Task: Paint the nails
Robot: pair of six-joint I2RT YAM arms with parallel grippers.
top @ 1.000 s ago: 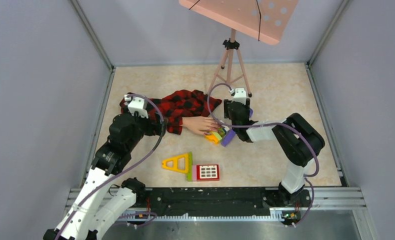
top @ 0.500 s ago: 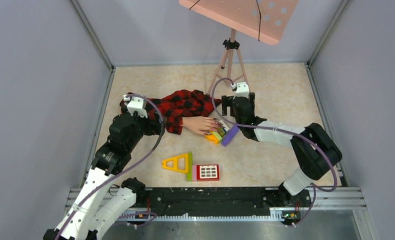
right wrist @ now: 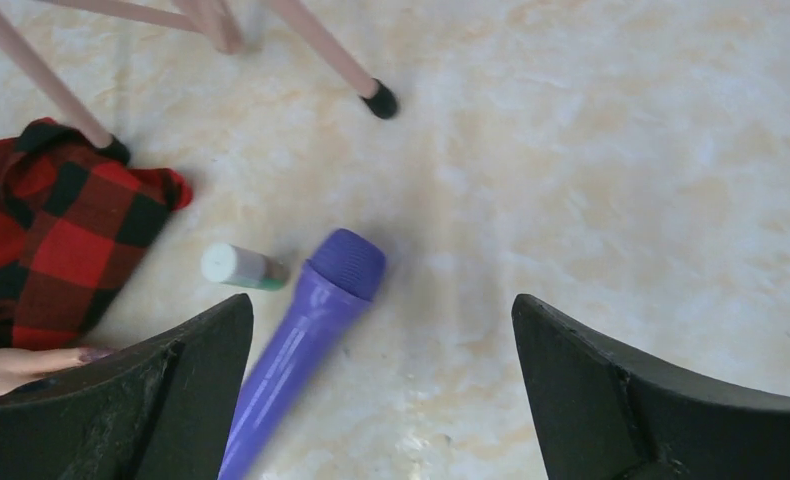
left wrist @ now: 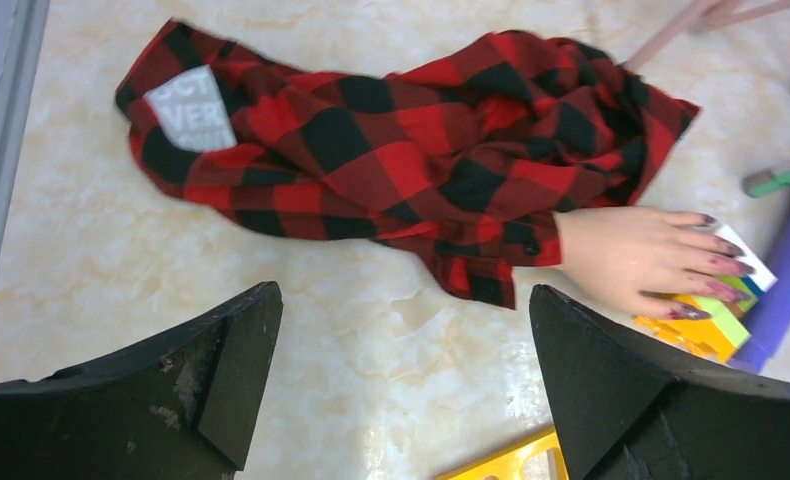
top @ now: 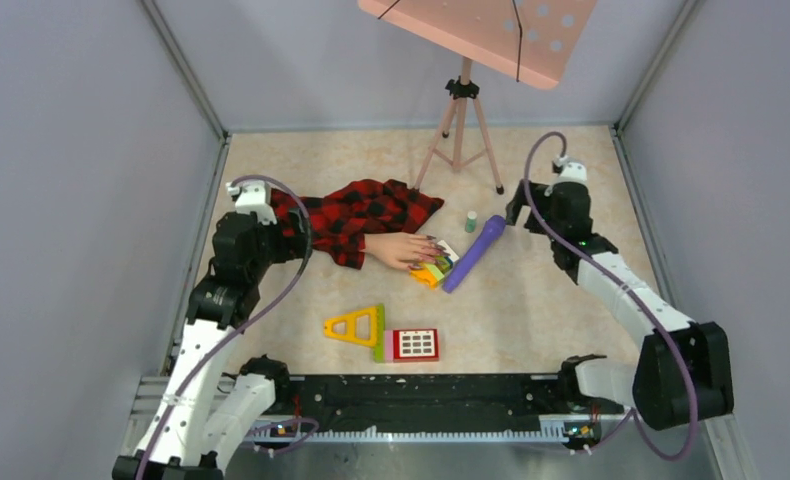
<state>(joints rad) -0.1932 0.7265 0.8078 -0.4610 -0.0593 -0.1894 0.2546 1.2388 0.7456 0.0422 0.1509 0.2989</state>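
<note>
A flesh-coloured mannequin hand [top: 401, 249] in a red-and-black plaid sleeve [top: 356, 214] lies at mid-table, its fingers resting on coloured blocks [top: 432, 271]. The nails [left wrist: 723, 266] are dark purplish. A purple handle-shaped tool [top: 474, 253] lies on the table beside the fingertips, with a small green-and-white bottle [top: 470, 221] behind it. My right gripper [right wrist: 383, 305] is open and empty, right of the tool [right wrist: 301, 350] and apart from it. My left gripper [left wrist: 403, 300] is open and empty over bare table, near the sleeve [left wrist: 391, 140] and left of the hand [left wrist: 631, 255].
A pink tripod stand [top: 460, 120] rises at the back centre, one foot close to the bottle [right wrist: 243, 268]. A yellow triangle tile [top: 354, 326] and a red window tile [top: 414, 344] lie in front of the hand. Grey walls close the left, right and back sides.
My right gripper has opened, left the small bottle and drawn away to the back right. The purple tool still lies on the table. My left gripper has shifted slightly back and left.
</note>
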